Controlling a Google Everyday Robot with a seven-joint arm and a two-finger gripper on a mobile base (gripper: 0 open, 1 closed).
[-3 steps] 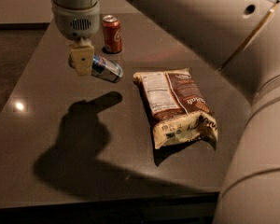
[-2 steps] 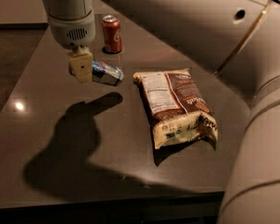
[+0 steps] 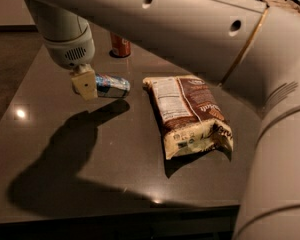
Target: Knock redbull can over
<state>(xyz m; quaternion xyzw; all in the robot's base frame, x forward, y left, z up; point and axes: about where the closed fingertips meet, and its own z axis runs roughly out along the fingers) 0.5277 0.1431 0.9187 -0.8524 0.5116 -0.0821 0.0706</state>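
Observation:
The redbull can (image 3: 111, 85), slim, blue and silver, is held sideways in the air above the dark table (image 3: 115, 154), left of centre. My gripper (image 3: 84, 84) hangs from the arm just left of the can, its cream-coloured fingers (image 3: 85, 82) over the can's left end. The can's left end is hidden behind the fingers.
An orange-red soda can (image 3: 120, 45) stands upright at the back, partly hidden by my arm. A brown and cream snack bag (image 3: 189, 113) lies flat to the right of the redbull can. My arm (image 3: 190, 29) crosses the top and right of the view.
The arm has swung lower across the view and covers more of the soda can. The gripper has stayed at the can's left end. The redbull can has come down with the gripper, still sideways in the air.

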